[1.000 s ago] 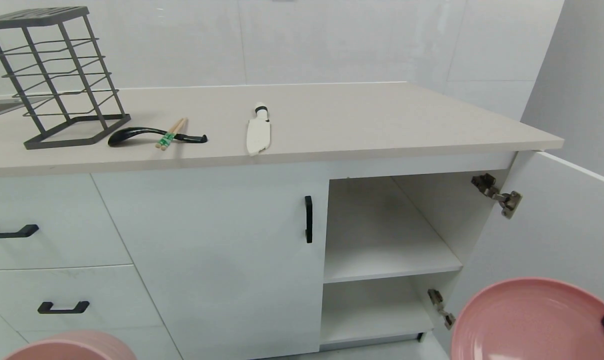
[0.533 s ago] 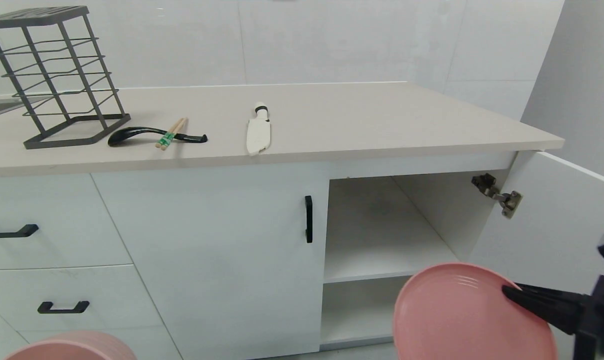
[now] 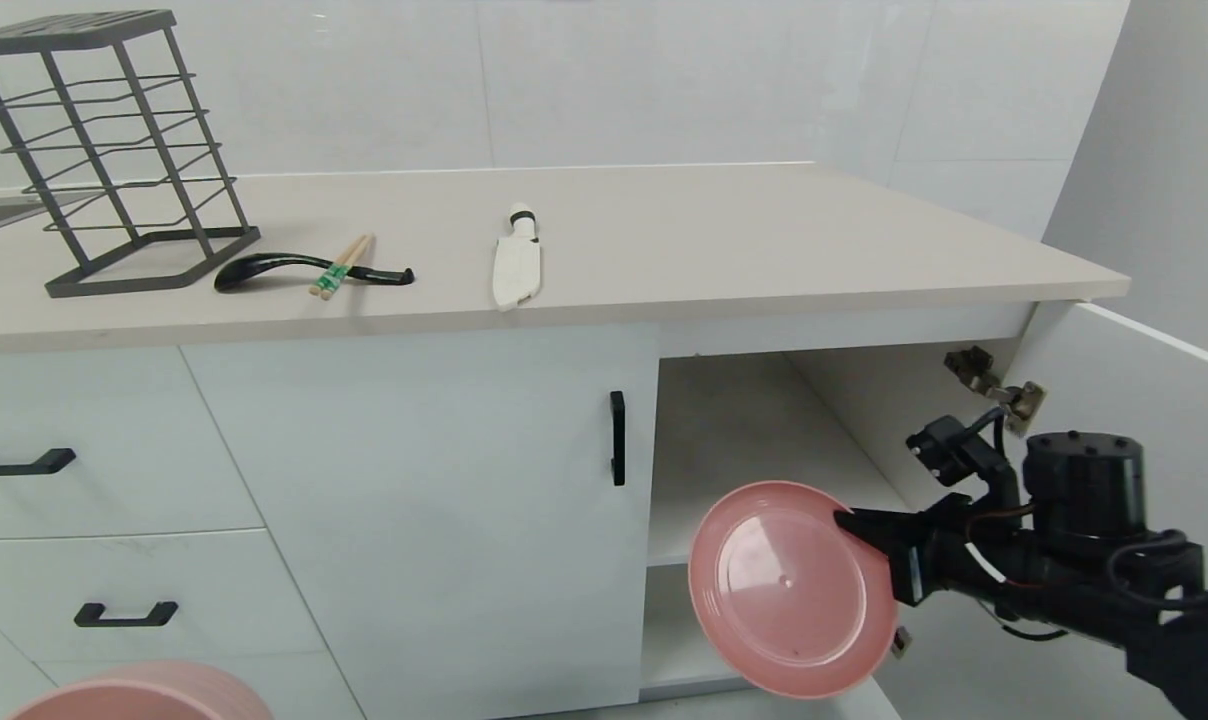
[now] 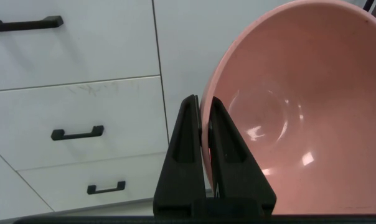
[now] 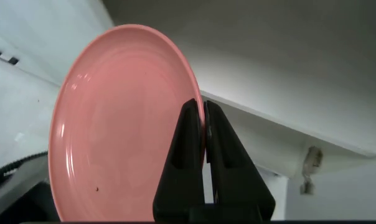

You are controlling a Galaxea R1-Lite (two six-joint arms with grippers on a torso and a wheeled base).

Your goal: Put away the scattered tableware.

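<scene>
Head view, right arm: my right gripper [image 3: 852, 527] holds a round pink plastic plate [image 3: 779, 590] by its rim; the plate stands nearly on edge in front of the open white cabinet [image 3: 764, 460], overlapping the front edge of its shelf
Right wrist view: jaws narrow, pinched on the plate's rim, one finger on each side
Left wrist view: my left gripper [image 4: 200, 106] has its jaws narrow, closed over the rim of a deep pink plastic bowl [image 4: 300, 112], near the white drawer fronts [image 4: 82, 93]
Beige countertop [image 3: 764, 230]: curved black spoon [image 3: 264, 268] with wooden chopsticks [image 3: 342, 267] lying across its handle; white knife [image 3: 516, 262] near the front edge; black wire rack [image 3: 114, 150] at the left end
</scene>
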